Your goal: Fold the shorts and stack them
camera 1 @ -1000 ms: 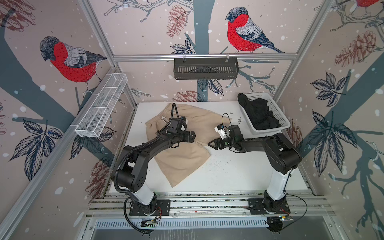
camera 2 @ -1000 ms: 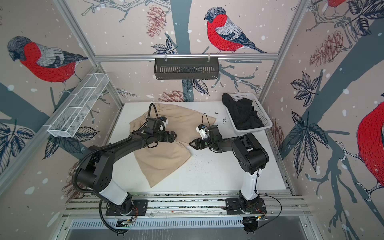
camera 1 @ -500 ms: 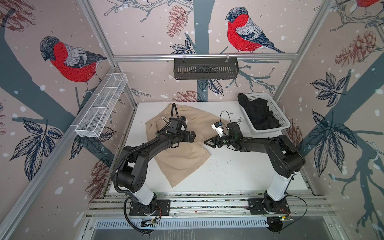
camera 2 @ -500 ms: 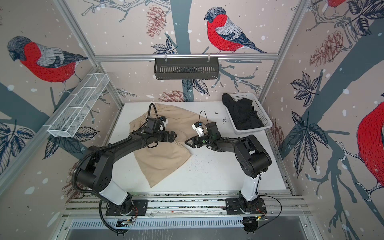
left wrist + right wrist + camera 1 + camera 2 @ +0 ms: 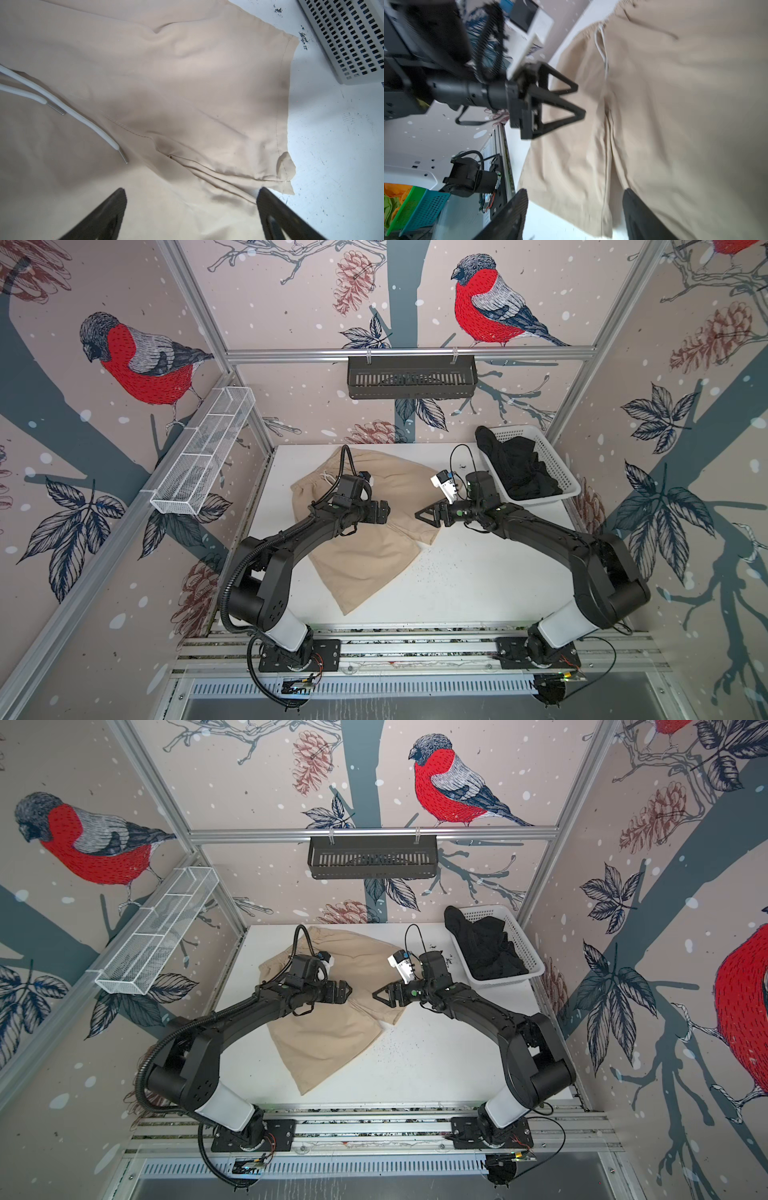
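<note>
In both top views tan shorts [image 5: 365, 560] sprawl centre-left on the counter [image 5: 478, 585], black shorts [image 5: 519, 472] in the far-right basket [image 5: 571, 489]; wrist views show left claw [image 5: 192, 190] and right claw [image 5: 575, 191] open, empty, best pinching both layers at the hem [image 5: 279, 124].

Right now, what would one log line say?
tan shorts: spread, unfolded | black shorts: in basket | left jaws: open, over tan shorts | right jaws: open, over tan shorts

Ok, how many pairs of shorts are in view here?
2. The beige shorts lie spread on the table; the black shorts sit heaped in the basket, where more could be hidden beneath.
</note>
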Tool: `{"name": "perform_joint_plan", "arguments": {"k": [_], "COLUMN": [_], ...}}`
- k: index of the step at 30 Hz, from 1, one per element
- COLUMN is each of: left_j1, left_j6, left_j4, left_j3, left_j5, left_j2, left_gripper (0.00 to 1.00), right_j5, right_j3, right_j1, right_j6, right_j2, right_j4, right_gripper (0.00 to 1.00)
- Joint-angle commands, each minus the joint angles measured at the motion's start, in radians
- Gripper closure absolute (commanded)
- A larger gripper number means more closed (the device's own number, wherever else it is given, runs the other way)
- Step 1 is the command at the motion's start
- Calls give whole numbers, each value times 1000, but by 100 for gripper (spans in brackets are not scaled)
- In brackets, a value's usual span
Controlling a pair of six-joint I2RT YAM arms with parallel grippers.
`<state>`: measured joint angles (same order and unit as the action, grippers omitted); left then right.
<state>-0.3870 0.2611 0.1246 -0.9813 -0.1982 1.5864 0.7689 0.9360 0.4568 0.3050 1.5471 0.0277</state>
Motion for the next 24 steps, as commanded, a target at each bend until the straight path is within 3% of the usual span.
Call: {"name": "perform_joint_plan", "arguments": {"k": [1, 3, 4, 8, 10, 14, 20, 24], "left_j1": [2, 2, 2, -10, -33, -34, 20, 23], "left_j6": [13, 21, 25, 66, 105, 184, 198, 189], "left_j4": [11, 19, 20, 0, -16, 7, 141, 170], "left_j3": [1, 2, 5, 71, 126, 220, 172, 144], "left_j5": [13, 8, 4, -87, -94, -14, 123, 196], "left_j2": [-4, -9, -14, -44, -77, -186, -299, -356], "left_gripper": [2, 2, 2, 2, 2, 2, 2, 2], "right_j5": [-173, -343, -369, -310, -350, -582, -805, -886], "right_j3": [-18, 17, 21, -31, -40, 36, 161, 211], "right_j1": [-4, 21, 25, 56, 126, 299, 397, 419], "right_j6": [-10, -37, -39, 32, 44, -9, -12, -15], "right_j2": [-58, -54, -44, -21, -11, 69, 204, 286], "right_j4": [-220, -318, -333, -218, -187, -277, -388, -418], "right_gripper": [29, 29, 29, 30, 30, 24, 25, 27]}}
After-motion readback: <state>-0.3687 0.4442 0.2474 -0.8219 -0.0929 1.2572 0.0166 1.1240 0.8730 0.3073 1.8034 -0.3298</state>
